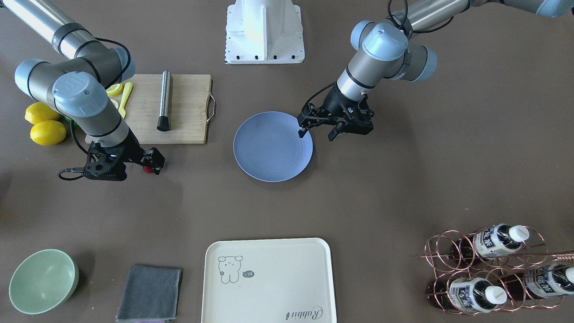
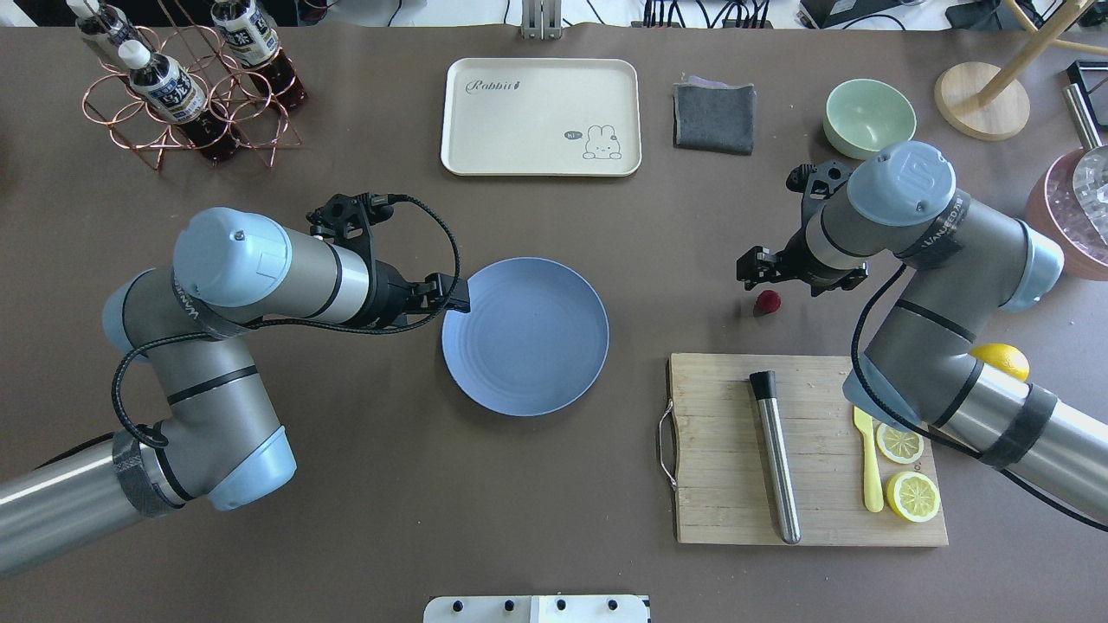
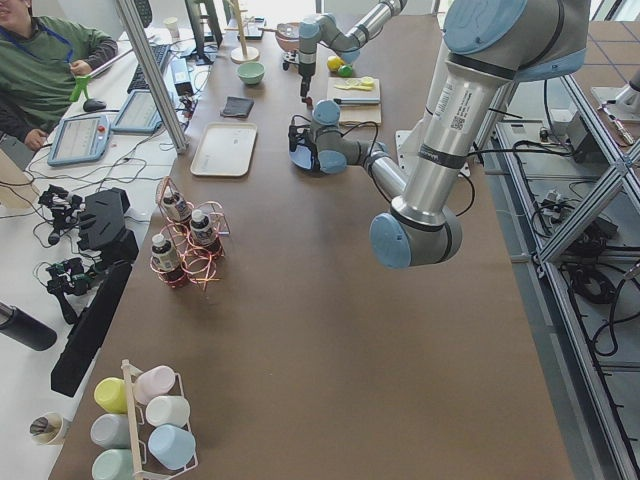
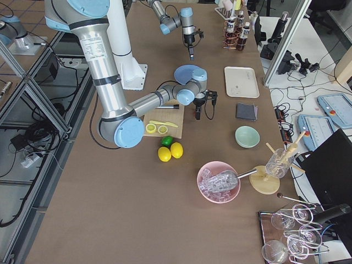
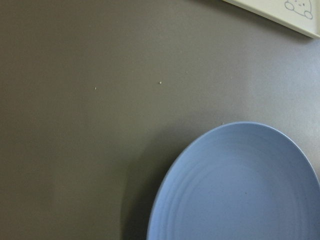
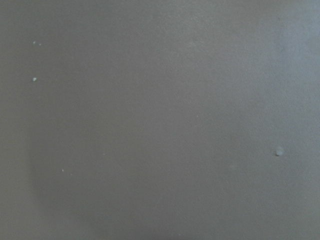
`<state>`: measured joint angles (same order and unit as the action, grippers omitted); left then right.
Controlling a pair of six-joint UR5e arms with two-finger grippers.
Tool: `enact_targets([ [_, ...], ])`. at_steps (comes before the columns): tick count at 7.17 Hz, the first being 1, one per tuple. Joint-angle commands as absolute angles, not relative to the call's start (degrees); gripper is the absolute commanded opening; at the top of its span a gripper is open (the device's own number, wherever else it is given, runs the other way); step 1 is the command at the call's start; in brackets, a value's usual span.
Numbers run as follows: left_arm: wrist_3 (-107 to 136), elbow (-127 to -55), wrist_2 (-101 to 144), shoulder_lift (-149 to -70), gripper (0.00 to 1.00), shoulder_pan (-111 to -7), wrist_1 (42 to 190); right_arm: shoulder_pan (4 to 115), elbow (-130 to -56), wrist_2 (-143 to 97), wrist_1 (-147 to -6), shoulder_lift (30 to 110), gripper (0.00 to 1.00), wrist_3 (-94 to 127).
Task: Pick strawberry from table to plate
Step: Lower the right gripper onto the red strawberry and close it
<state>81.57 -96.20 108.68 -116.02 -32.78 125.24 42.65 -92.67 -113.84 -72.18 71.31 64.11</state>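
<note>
The small dark red strawberry (image 1: 146, 169) (image 2: 767, 301) lies on the grey-brown table (image 2: 346, 484), just off the cutting board's long edge, on the side toward the green bowl and cloth. My right gripper (image 1: 150, 164) (image 2: 762, 272) hangs just over the berry, pointing down, and looks open, with one fingertip right beside it. Its wrist view holds only bare table. My left gripper (image 1: 316, 133) (image 2: 459, 298) is open and empty at the plate's rim. The plate (image 5: 240, 190) has nothing on it.
A wooden cutting board (image 2: 814, 450) with a metal muddler (image 2: 775, 459), lemon slices and a yellow knife lies near the berry. Whole lemons (image 1: 45, 125) sit behind the right arm. A cream tray (image 2: 541, 117), grey cloth (image 2: 714, 117), green bowl (image 2: 870, 117) and bottle rack (image 2: 182, 86) line the far edge.
</note>
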Motion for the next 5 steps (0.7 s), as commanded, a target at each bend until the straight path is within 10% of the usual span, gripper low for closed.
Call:
enact_targets([
  [1, 80.69, -97.02, 109.16, -115.32, 0.98, -34.0, 125.24, 42.19, -93.16, -113.91, -72.07, 71.28, 0.99, 64.34],
  [4, 79.45, -99.05, 111.8, -113.2, 0.98, -34.8, 125.24, 41.49, -94.22, -114.08, -72.07, 71.8, 0.97, 66.45],
  [5, 79.45, -99.14, 111.88, -113.2, 0.98, -34.89, 125.24, 40.88, -94.13, -113.82, -72.07, 71.81, 0.63, 67.4],
])
